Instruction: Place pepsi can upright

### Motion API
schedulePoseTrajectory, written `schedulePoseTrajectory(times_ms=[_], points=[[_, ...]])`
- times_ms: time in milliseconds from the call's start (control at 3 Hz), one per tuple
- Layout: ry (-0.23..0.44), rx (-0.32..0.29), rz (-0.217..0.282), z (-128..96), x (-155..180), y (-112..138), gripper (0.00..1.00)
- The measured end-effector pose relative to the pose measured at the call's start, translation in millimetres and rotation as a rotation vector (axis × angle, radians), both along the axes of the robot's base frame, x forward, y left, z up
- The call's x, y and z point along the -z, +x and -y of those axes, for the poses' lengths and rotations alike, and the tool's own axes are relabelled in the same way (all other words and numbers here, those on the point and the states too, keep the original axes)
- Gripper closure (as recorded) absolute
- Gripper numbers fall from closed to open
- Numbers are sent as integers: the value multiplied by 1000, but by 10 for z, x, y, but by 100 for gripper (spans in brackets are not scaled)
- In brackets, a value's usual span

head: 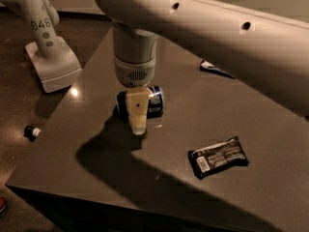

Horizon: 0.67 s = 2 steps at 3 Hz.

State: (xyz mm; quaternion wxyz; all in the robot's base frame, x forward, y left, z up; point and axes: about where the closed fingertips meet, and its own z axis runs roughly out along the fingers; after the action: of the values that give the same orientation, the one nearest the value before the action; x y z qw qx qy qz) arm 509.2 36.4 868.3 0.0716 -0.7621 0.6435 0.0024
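**Dark tabletop, three things lying on it**

The tabletop carries a pepsi can lying on its side. A black snack wrapper lies flat, well right of the can and nearer the front edge. A second wrapper lies behind the can, partly hidden. The end effector hangs just over the can.

My arm comes in from the upper right, sloping across the view, and turns at the wrist to point straight down. The claw hangs below the wrist, low over the left-centre of the desk. I can't tell whether its tip touches the surface.
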Motion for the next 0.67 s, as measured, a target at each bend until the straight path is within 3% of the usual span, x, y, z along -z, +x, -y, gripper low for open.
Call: schedulePoseTrajectory(times_ms=[667], points=[[-3, -25, -20, -181, 98, 1, 46]])
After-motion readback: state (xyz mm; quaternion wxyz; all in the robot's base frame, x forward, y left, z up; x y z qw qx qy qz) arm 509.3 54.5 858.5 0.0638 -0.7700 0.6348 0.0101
